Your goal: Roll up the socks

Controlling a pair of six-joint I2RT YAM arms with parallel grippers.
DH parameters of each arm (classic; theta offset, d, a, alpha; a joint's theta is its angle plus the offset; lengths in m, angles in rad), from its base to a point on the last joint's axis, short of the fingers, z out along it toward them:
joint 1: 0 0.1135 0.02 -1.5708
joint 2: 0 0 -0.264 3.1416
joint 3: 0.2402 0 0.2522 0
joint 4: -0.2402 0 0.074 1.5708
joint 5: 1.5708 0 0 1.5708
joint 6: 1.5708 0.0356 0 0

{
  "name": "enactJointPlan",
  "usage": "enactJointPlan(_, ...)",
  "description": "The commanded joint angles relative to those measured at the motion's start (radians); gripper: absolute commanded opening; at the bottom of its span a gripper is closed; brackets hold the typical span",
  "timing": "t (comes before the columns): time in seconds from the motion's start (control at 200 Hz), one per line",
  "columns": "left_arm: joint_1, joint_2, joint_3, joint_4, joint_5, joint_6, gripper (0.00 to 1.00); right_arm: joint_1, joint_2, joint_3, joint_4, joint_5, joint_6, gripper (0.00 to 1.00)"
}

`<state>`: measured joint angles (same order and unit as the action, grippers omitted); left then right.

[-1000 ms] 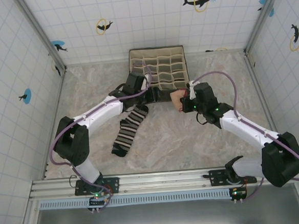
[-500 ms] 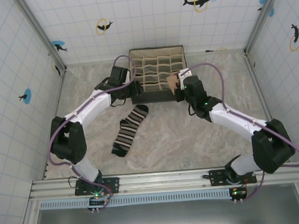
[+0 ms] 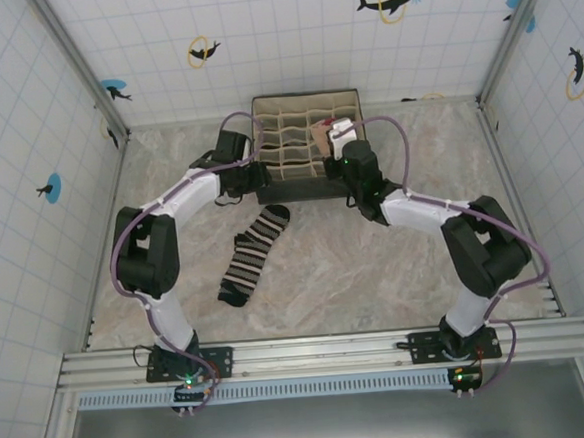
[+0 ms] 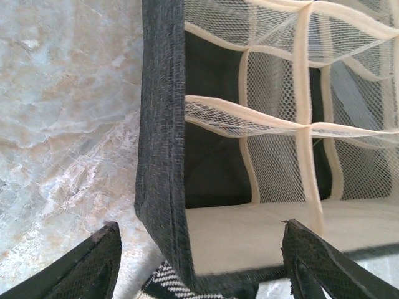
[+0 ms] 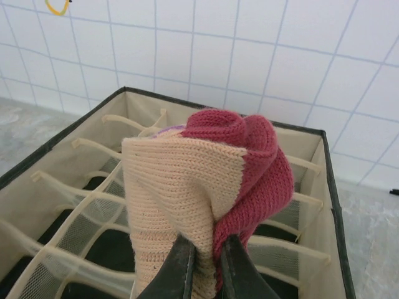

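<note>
Right hand: closed narrowly on the tan sock, which is pinched at its lower edge.
Tan sock: bunched, with the dark red toe to the right, held over the organiser box at upper centre of the overhead view.
Left hand: spread wide, with the box's corner wall seen between its fingers.
Striped sock: laid flat on the surface, left of centre, apart from both hands.

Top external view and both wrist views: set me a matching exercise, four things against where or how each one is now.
1. striped sock
2. tan sock
3. left claw
4. organiser box

A. open, astride the box's wall
B. at the far side of the table
C. lying flat on the table
D. pinched in the right claw

Pairs: 1-C, 2-D, 3-A, 4-B.
</note>
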<state>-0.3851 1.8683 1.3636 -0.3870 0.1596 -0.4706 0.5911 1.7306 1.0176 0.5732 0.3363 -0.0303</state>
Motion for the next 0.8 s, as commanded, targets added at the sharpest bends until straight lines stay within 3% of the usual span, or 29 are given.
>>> enactJointPlan(0.0,0.0,0.026,0.034,-0.003,0.025,0.018,0.66,-0.017,0.07,0.077,0.17,0.0,-0.047,0.0)
enactJointPlan(0.405,0.003,0.028,0.088,-0.039,0.06,0.014,0.66,-0.052,0.245,0.092,0.367,-0.124,-0.062,0.0)
enactJointPlan(0.796,0.005,0.052,0.21,-0.058,0.205,-0.021,0.78,-0.096,0.322,0.02,0.517,-0.25,-0.037,0.0)
